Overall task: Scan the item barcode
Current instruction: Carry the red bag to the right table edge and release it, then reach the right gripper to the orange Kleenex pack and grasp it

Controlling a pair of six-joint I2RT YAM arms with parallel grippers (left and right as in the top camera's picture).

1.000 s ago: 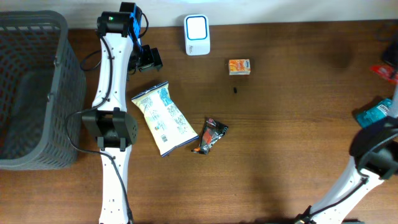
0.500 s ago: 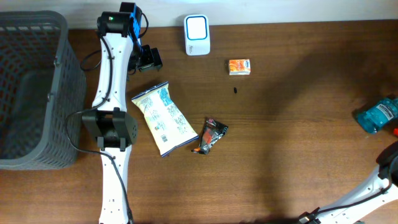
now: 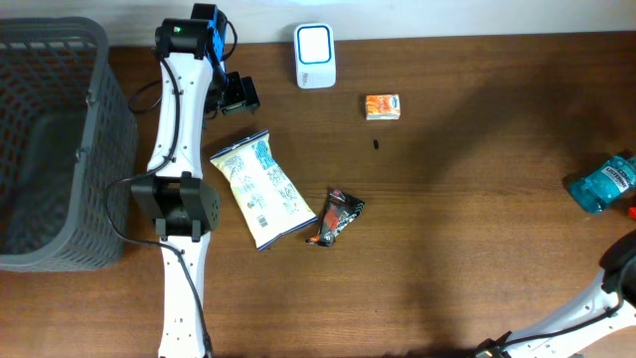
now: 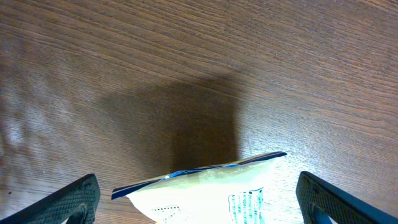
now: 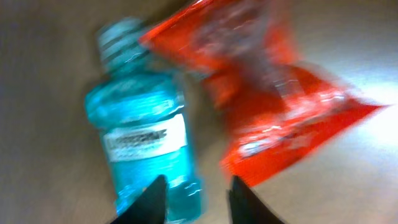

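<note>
A white and blue snack bag [image 3: 263,189] lies flat left of centre. Its top edge [image 4: 205,180] shows low in the left wrist view, between my left gripper's fingers. That left gripper [image 3: 238,96] [image 4: 196,196] hovers just beyond the bag, wide open and empty. The white scanner [image 3: 315,56] stands at the back edge. At the far right lie a blue mouthwash bottle [image 3: 603,183] [image 5: 146,146] and a red packet [image 3: 632,210] [image 5: 273,106]. My right gripper [image 5: 198,190] hangs over the bottle's base, its fingers apart with nothing between them; the overhead view shows only its arm [image 3: 621,273].
A grey mesh basket [image 3: 50,149] stands at the left edge. A small orange box [image 3: 383,106] and a dark wrapper [image 3: 335,217] lie mid-table, with a tiny dark speck [image 3: 376,145] between them. The left arm [image 3: 179,179] runs beside the basket.
My right arm has pulled back toward the lower right corner, uncovering the bottle. The red packet, a second ago higher at the right edge, now lies beside the bottle. The left arm is still.
</note>
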